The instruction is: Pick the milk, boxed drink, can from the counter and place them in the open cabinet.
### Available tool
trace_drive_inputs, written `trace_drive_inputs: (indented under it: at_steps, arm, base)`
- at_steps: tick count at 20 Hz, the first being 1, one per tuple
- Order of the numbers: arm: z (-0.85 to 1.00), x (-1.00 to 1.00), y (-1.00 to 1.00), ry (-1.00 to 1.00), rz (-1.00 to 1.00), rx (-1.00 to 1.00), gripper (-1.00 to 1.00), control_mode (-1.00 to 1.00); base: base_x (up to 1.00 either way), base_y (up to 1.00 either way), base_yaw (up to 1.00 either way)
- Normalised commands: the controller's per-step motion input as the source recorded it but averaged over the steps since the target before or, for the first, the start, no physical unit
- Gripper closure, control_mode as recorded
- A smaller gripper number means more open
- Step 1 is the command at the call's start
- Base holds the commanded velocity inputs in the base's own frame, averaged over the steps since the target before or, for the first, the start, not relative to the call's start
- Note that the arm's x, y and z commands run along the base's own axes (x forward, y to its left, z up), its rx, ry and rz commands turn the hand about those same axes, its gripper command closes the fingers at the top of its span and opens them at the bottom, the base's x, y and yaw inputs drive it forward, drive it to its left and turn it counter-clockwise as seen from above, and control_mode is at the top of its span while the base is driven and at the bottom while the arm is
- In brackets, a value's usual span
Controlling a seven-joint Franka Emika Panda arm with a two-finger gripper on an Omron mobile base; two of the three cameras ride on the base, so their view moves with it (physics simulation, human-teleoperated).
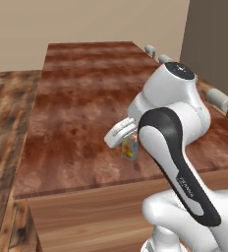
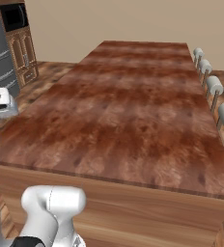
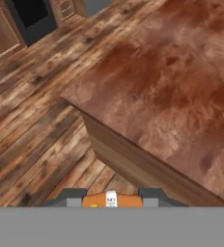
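Observation:
My gripper (image 1: pixel 128 146) is shut on the boxed drink (image 1: pixel 130 149), a small yellow-orange box held just above the reddish-brown counter (image 1: pixel 76 98) near its front edge. In the hand view the box (image 3: pixel 111 199) sits squeezed between the two dark fingertips (image 3: pixel 152 195) of the gripper (image 3: pixel 111 198), above a corner of the counter (image 3: pixel 181 87) and the floor beside it. The right base view shows the long counter top (image 2: pixel 123 111) bare. The milk, the can and the cabinet are out of view.
Grey-topped stools (image 2: pixel 215 87) line the counter's far right side, also seen in the left base view (image 1: pixel 219 98). A dark oven (image 3: pixel 32 14) and low arched-panel cabinets (image 2: pixel 24 55) stand across the wooden floor (image 3: pixel 36 135).

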Motion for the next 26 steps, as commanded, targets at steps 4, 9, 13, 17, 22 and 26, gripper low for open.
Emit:
trace_drive_inputs:
  at_steps: [4,9,13,17,22,26]
  arm:
    - [0.08,0.0,-0.53,-0.09,0.11,-0.31,1.0,-1.0]
    - [-0.03,0.56,-0.58,-0.13,0.07,-0.18,1.0,-1.0]
    - [-0.05,0.44,-0.64,-0.21,0.0,-0.07,1.0,-1.0]
    - [0.0,0.0,-0.01,-0.01,0.0,0.0,1.0,-1.0]
    - [0.0,0.0,0.0,-0.22,-0.09,-0.06,1.0,-1.0]
    - [0.0,0.0,0.0,0.0,0.0,0.0,1.0,-1.0]
  base:
    - [0.0,0.0,0.0]
    - [0.0,0.0,0.0]
    - [0.0,0.0,0.0]
    - [0.0,0.0,0.0]
    - [0.0,0.0,0.0]
    - [0.0,0.0,0.0]
